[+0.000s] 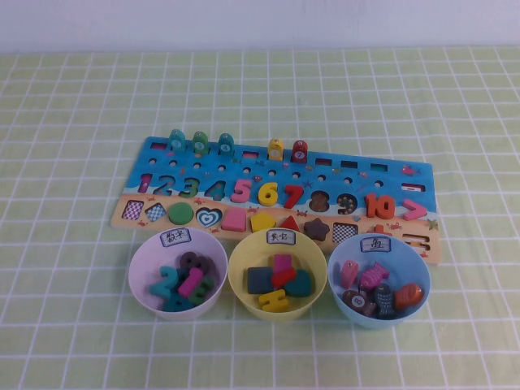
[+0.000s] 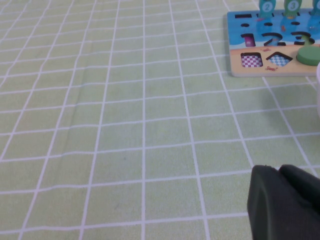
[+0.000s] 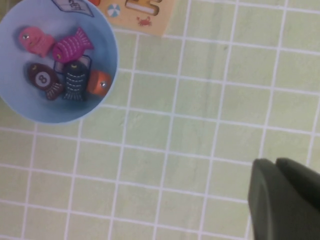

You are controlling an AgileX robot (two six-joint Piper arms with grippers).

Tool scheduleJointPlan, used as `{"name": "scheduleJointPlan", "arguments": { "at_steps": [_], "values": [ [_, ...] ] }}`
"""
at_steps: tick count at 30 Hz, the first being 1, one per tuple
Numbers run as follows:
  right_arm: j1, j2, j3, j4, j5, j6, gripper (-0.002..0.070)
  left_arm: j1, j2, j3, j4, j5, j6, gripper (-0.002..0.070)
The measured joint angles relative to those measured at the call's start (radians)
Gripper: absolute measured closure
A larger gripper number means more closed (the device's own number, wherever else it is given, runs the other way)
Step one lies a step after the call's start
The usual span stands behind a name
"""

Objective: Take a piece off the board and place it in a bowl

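Observation:
The board [image 1: 268, 166] lies across the middle of the table, blue above and tan below. The coral-pink chevron piece [image 1: 414, 210] sits at its right end, past the orange 10. The pale yellow bowl [image 1: 240, 275] stands in front of the board's middle with several shape pieces in it. Neither arm shows in the high view. My left gripper [image 2: 274, 169] hangs shut and empty over bare cloth left of the board's left end [image 2: 237, 62]. My right gripper [image 3: 272, 161] hangs shut and empty over cloth right of the light blue bowl [image 3: 111, 60].
A lilac bowl [image 1: 140, 272] with numerals stands left of the yellow bowl. The light blue bowl [image 1: 337, 276] with fish pieces stands right of it. Small pegs [image 1: 226, 144] stand along the board's far edge. A green checked cloth [image 1: 73, 162] covers the table.

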Motion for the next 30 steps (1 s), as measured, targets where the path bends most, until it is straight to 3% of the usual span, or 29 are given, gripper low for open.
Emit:
{"name": "scheduleJointPlan", "arguments": {
  "at_steps": [8, 19, 26, 30],
  "values": [
    [0.153, 0.216, -0.238, -0.16, 0.04, 0.068, 0.0694, 0.0, 0.0, 0.0, 0.0, 0.0, 0.0, 0.068],
    [0.282, 0.594, -0.525, -0.182, 0.042, 0.065, 0.0694, 0.0, 0.0, 0.0, 0.0, 0.0, 0.0, 0.068],
    [0.292, 0.766, -0.674, -0.182, 0.038, -0.062, 0.0687, 0.0, 0.0, 0.0, 0.0, 0.0, 0.0, 0.068],
    [0.292, 0.833, -0.691, -0.182, 0.038, -0.212, 0.0605, 0.0, 0.0, 0.0, 0.0, 0.0, 0.0, 0.068]
  ]
}}
